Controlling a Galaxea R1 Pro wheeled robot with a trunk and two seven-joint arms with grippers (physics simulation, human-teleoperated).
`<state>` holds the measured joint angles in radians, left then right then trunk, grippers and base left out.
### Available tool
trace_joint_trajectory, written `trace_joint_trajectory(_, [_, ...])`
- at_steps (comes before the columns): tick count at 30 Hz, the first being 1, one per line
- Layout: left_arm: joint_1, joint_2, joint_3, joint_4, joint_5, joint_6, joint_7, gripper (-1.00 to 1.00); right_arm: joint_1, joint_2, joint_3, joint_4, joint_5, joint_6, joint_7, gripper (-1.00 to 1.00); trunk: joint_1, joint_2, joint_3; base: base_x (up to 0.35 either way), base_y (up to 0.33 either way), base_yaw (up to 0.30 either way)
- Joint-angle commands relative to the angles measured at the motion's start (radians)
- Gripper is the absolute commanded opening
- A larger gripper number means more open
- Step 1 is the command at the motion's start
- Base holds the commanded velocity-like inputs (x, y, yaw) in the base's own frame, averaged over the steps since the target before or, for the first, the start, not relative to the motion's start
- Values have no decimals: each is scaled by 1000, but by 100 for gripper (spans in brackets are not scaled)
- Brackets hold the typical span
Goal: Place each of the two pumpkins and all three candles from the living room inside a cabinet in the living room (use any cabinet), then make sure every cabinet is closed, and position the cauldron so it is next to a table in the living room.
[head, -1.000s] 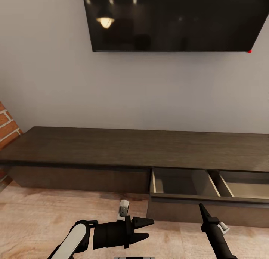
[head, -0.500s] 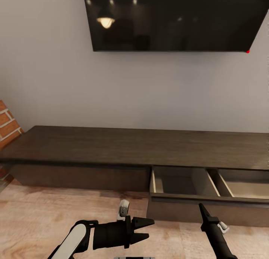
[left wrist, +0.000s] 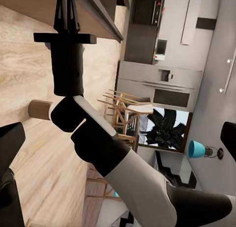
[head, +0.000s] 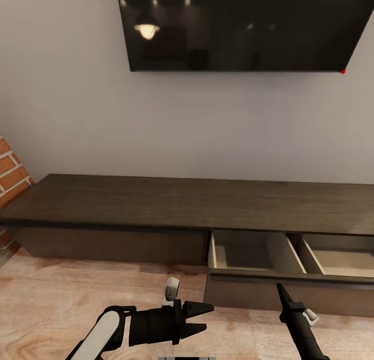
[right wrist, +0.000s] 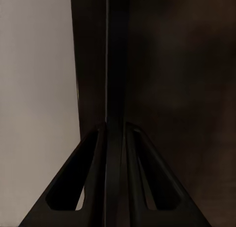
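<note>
Long low dark-brown wood cabinet (head: 156,207) has its beige-lined drawer (head: 249,256) open, nothing visible inside. Right claw (head: 280,289) pinched closed, left claw (head: 205,317) spread, both empty; square up w/ drawer front, push evenly

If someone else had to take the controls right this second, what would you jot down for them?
Left claw: open, empty, low over the floor.
Right claw: shut, empty, pointing at the open drawer's front.
Cabinet: one drawer on its right part is pulled out; the compartments I can see look empty.
Pumpkins, candles, cauldron: not in sight from here.
Left to do: fetch and stow all five items, shut the drawer, set the cauldron by the table.
</note>
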<state>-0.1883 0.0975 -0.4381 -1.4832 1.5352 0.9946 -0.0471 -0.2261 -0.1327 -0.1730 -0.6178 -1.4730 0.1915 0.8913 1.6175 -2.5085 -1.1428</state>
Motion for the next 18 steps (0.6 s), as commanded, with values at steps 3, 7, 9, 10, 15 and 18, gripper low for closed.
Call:
trace_joint_trajectory(3, [0, 1, -1, 0, -4, 1, -5, 100, -1, -2, -25, -17, -25, 20, 0, -100, 0, 0, -1, 0, 0, 0])
trace_joint_trajectory(7, [0, 1, -2, 0, -4, 1, -4, 100, -1, -2, -25, -17, -26, 23, -9, -100, 0, 0, -1, 0, 0, 0])
trace_joint_trajectory(9, [0, 1, -2, 0, -4, 1, -5, 100, -1, -2, -25, -17, -26, 23, -12, -100, 0, 0, -1, 0, 0, 0])
trace_joint_trajectory(10, [0, 1, -3, 0, -4, 1, -5, 100, -1, -2, -25, -17, -26, 23, -14, -100, 0, 0, -1, 0, 0, 0])
trace_joint_trajectory(15, [0, 0, -7, 0, -4, 0, -5, 100, -1, 1, -29, -22, -28, 16, -15, -100, 0, 0, -1, 0, 0, 0])
trace_joint_trajectory(18, [0, 0, -8, 0, -4, 0, -4, 100, -1, 2, -30, -23, -27, 14, -19, -100, 0, 0, -1, 0, 0, 0])
